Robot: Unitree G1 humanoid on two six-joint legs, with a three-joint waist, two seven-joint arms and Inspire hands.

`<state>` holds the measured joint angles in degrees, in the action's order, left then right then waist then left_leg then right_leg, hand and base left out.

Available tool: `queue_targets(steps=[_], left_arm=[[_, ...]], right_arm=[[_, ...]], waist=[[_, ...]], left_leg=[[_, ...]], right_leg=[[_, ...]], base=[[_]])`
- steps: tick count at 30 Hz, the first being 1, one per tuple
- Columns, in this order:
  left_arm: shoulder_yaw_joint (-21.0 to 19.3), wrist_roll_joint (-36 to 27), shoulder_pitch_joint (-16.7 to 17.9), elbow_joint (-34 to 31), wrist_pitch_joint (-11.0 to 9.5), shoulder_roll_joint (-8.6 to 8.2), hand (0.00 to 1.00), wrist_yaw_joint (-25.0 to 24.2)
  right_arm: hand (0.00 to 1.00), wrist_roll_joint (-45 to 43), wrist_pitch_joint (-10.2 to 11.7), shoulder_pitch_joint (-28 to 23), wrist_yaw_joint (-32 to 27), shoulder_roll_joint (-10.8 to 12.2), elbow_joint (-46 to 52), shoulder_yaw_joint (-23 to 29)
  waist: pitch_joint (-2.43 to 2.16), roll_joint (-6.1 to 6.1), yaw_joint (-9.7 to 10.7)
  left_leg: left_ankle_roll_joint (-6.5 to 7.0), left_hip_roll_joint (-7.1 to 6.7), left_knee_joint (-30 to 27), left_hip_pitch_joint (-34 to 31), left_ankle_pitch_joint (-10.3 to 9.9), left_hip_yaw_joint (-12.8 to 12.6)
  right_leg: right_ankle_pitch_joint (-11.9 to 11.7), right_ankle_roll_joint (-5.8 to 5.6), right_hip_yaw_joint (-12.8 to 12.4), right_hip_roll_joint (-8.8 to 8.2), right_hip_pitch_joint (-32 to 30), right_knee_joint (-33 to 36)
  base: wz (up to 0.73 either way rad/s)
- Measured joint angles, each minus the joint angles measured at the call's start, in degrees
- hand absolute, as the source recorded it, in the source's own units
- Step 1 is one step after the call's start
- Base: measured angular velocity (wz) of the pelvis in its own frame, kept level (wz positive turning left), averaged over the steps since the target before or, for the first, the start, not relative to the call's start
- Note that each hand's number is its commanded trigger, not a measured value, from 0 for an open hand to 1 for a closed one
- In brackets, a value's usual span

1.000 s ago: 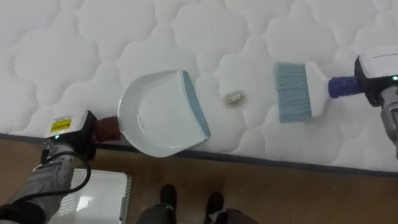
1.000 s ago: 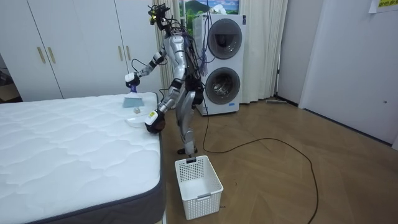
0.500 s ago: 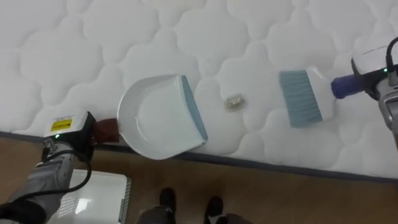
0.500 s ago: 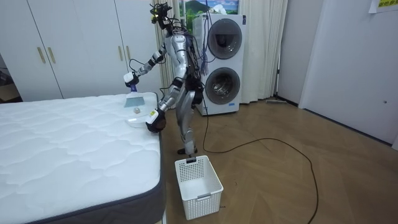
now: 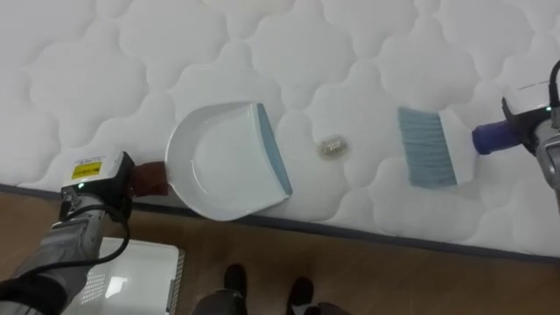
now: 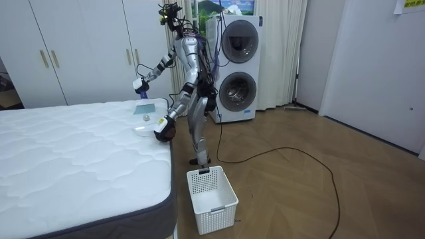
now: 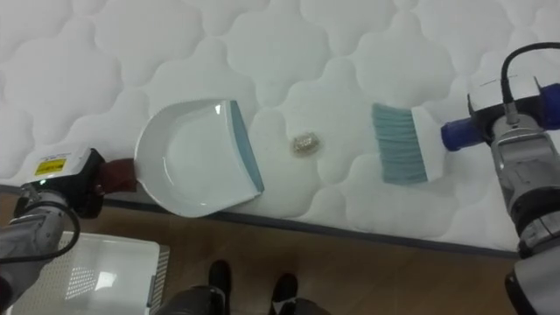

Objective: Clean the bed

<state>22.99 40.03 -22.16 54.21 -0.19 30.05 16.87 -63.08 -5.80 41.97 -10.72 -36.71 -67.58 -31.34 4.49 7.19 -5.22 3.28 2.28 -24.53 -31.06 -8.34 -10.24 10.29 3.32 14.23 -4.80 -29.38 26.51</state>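
Observation:
A small crumpled scrap (image 5: 330, 147) lies on the white quilted mattress (image 5: 262, 44) near its front edge. To its left rests a white dustpan (image 5: 223, 162) with a blue-grey lip facing the scrap. My left hand (image 5: 92, 188) is shut on its brown handle (image 5: 150, 179), just off the bed's edge. Right of the scrap is a brush (image 5: 430, 147) with pale blue bristles pointing toward the scrap, a short gap away. My right hand (image 7: 506, 127) is shut on its blue handle (image 7: 457, 131). In the room view I stand at the bed's side (image 6: 163, 159).
A white slatted basket (image 6: 211, 189) stands on the wooden floor beside the bed, seen at lower left as the basket (image 5: 131, 276) in the eye view. A dark trim runs along the mattress edge (image 5: 394, 238). Stacked washing machines (image 6: 236, 66) stand behind me.
The brush has drifted a little to the right, away from the scrap. The dustpan and the scrap have kept their places.

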Motion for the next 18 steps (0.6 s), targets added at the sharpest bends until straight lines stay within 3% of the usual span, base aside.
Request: queue_targets(steps=[6,8,10,18], left_arm=[[0.0,-0.1,-0.4,-0.1,0.0,-0.03,1.00,0.0],[0.2,-0.1,-0.8,-0.1,-0.1,-0.15,1.00,0.0],[0.2,-0.1,-1.2,-0.1,-0.1,-0.16,1.00,0.0],[0.4,0.1,-1.3,-0.3,0.0,-0.30,1.00,0.0]], right_arm=[[1.00,0.6,-0.3,0.0,-1.0,0.0,-0.1,-0.1],[1.00,1.0,-0.6,0.0,-2.2,0.0,-1.0,-0.2],[1.00,1.6,-0.6,0.0,-2.6,0.1,-1.3,-0.4],[1.00,1.7,-2.3,0.0,-3.0,0.4,-1.2,-1.2]], waist=[[0.17,-0.26,0.0],[0.62,-0.92,-0.1],[0.73,-1.08,-0.4],[0.77,-1.14,-0.5]], left_leg=[[-0.02,0.04,-0.1,-0.4,0.0,0.2],[-0.05,0.27,0.0,-0.4,0.0,0.6],[-0.06,0.33,0.5,-0.4,0.0,0.6],[-0.18,0.31,1.0,-0.4,0.1,0.6]], right_leg=[[0.0,0.05,0.2,0.10,-0.2,-0.2],[-0.7,0.02,0.3,0.65,0.4,-1.5],[-1.2,0.01,0.2,0.89,0.5,-2.2],[-1.3,-0.02,0.1,1.05,0.5,-3.0]], base=[[0.00],[0.00],[-0.06],[-0.01]])
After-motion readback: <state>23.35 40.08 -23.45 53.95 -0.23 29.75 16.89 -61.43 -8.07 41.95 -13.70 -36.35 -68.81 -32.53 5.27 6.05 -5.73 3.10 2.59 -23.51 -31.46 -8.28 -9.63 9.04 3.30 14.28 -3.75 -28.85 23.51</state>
